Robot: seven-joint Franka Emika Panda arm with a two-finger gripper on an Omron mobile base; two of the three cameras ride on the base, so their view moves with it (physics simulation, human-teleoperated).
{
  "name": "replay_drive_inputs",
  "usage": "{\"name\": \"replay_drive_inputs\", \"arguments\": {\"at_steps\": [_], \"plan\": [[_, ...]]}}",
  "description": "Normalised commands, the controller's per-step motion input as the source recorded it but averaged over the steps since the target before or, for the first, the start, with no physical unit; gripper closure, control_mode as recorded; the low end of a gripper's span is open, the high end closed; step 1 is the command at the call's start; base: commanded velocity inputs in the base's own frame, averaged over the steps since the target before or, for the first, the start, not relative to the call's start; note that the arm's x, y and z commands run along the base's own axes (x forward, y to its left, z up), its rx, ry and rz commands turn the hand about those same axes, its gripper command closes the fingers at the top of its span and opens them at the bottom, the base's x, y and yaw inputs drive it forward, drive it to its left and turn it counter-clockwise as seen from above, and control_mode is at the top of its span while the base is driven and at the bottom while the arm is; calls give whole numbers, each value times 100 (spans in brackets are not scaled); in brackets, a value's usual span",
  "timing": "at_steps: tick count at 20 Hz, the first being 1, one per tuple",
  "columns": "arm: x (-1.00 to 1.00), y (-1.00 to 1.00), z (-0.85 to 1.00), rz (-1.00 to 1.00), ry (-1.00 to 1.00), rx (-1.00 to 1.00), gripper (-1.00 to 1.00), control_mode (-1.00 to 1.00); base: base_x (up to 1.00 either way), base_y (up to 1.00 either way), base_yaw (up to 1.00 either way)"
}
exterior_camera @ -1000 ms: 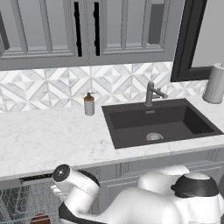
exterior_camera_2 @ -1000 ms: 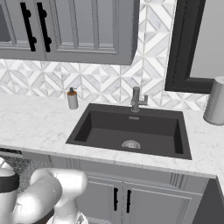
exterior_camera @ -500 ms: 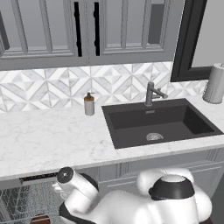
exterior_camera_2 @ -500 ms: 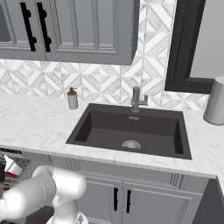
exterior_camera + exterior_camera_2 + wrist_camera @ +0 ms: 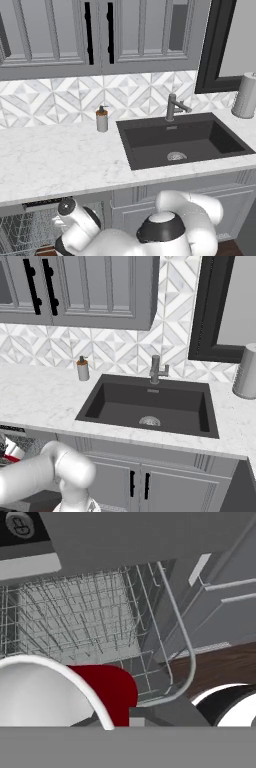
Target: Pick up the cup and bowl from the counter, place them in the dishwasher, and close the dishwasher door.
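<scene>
I'm lowering the cup (image 5: 107, 694) – at seven o'clock in my hand view, over the dishwasher (image 5: 75, 619) rack – apparently in my gripper, whose opening I cannot tell; next, release it upright.

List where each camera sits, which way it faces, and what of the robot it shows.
Left base view: behind the arm's left, looking forward and down over the counter, sink and dishwasher; the arm bends at lower right.
Right base view: behind the arm's right, facing the same counter; the arm reaches lower left.
Hand view: on the hand, low, facing the dishwasher rack, with the cup close.
Both base views share the sink, faucet and soap bottle.
</scene>
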Motion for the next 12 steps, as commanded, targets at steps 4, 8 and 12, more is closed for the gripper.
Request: {"name": "replay_drive_inputs", "arguments": {"at_steps": [4,8,12], "plan": [[0,11,-54,3,0,0,100,-100,0,0,0],[11,4,-31,3,0,0,100,-100,0,0,0],[7,7,-36,4,0,0,100,-100,0,0,0]]}}
